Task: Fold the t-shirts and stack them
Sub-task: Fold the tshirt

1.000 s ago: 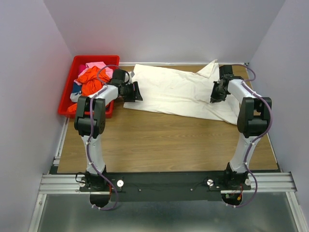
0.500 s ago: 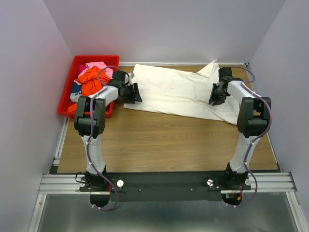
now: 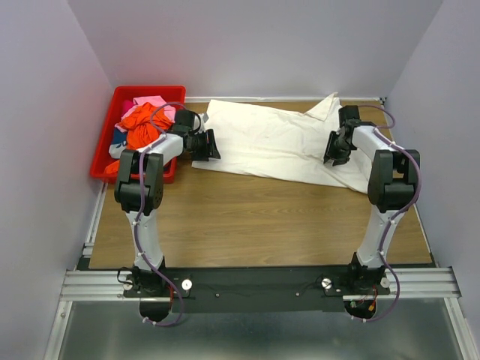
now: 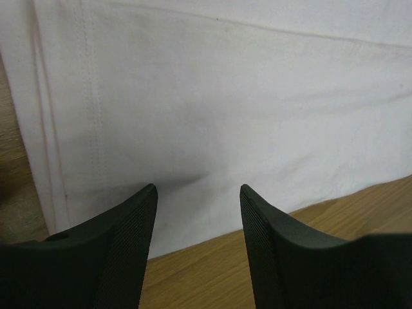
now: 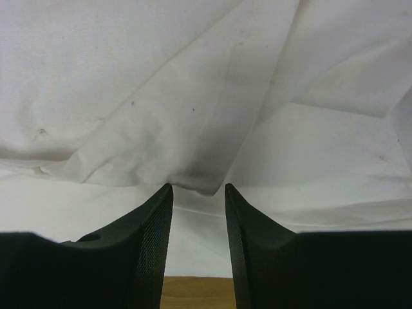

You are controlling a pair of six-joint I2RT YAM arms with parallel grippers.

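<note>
The white cotton t-shirt (image 3: 277, 142) lies spread flat, with some creases, across the far half of the wooden counter (image 3: 255, 217). The left pincer (image 4: 196, 191) sits at the shirt's left hem, its fingers apart with flat cloth beneath them. The right pincer (image 5: 198, 188) is over the shirt's right part, fingers narrowly apart, with a raised fold of cloth at their tips. At the far left stands a red plastic bin (image 3: 150, 90) heaped with orange and pink garments (image 3: 142, 124).
</note>
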